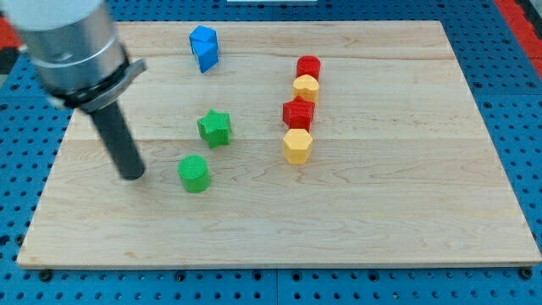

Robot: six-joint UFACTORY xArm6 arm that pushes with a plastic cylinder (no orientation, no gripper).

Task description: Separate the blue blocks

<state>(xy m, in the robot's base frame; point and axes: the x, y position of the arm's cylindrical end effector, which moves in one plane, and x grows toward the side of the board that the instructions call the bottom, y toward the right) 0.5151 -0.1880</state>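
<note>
Two blue blocks (204, 47) sit pressed together near the view's top, left of centre; their shapes are hard to tell apart. My tip (133, 175) rests on the board at the view's left, well below and left of the blue blocks. It stands just left of the green cylinder (194, 174) without touching it.
A green star (214, 127) lies above the green cylinder. A column at centre-right holds a red cylinder (308, 67), a yellow block (306, 86), a red star-like block (298, 113) and a yellow hexagon (297, 146). The wooden board (406, 212) lies on a blue perforated table.
</note>
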